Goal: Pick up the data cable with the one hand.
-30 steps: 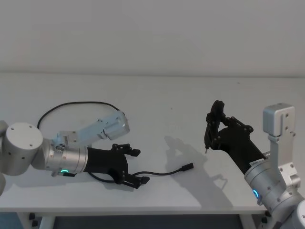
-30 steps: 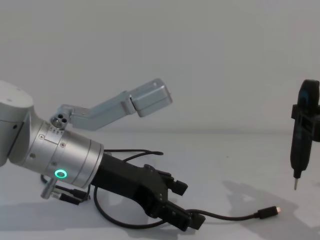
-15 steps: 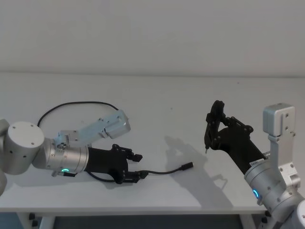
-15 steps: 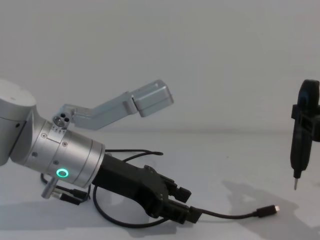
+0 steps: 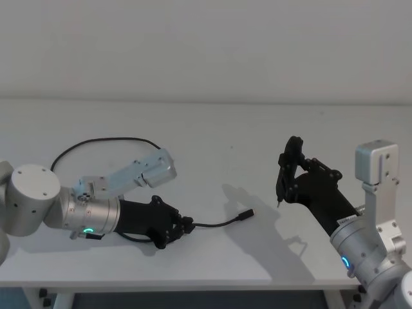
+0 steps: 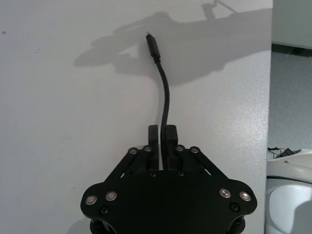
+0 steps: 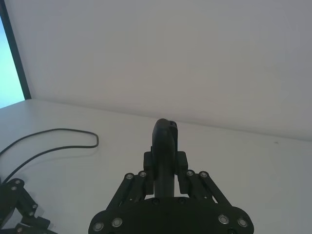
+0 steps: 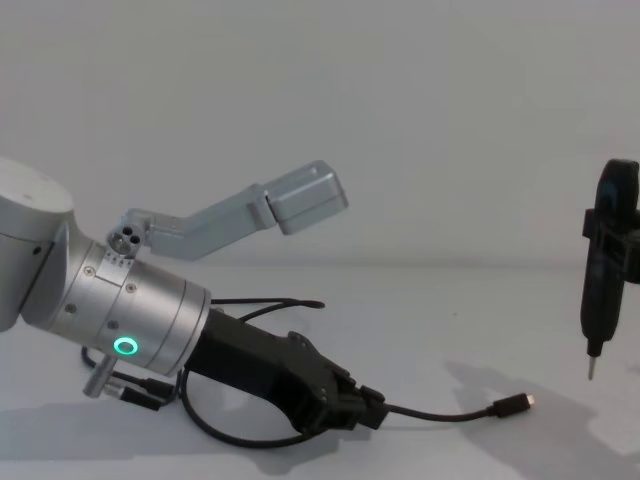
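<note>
Low over the front left part of the plain white table top [image 5: 212, 129], the black angular two-fingered left gripper [image 5: 187, 225] reaches forward from a thick silver cylindrical arm [image 8: 110, 300] that bears a green glowing ring [image 8: 124, 347]. Its two fingers are pressed together on the long, thin black data cable [image 5: 219, 224]. In the left wrist view the cable [image 6: 165, 92] runs out from between the closed fingertips of the left gripper [image 6: 162, 129] and curves away to its small black plug [image 6: 152, 46] with a silver tip. From the chest, the data cable [image 8: 440, 412] sags close to the table beyond the left gripper [image 8: 370, 405] and ends in that plug [image 8: 510, 404]; whether the plug touches the surface I cannot tell. The rest of the cable trails back under the arm and lies in a wide loop [image 5: 96, 141] on the table behind it.

Well apart, on the right, the black right gripper [image 5: 293, 177] is held above the table, clamped around a slim black upright pointed tool [image 5: 288, 168], its thin tip [image 8: 589, 372] pointing down and clear of the surface. The right wrist view shows the right gripper [image 7: 165, 168] closed on the tool's body [image 7: 165, 141].
</note>
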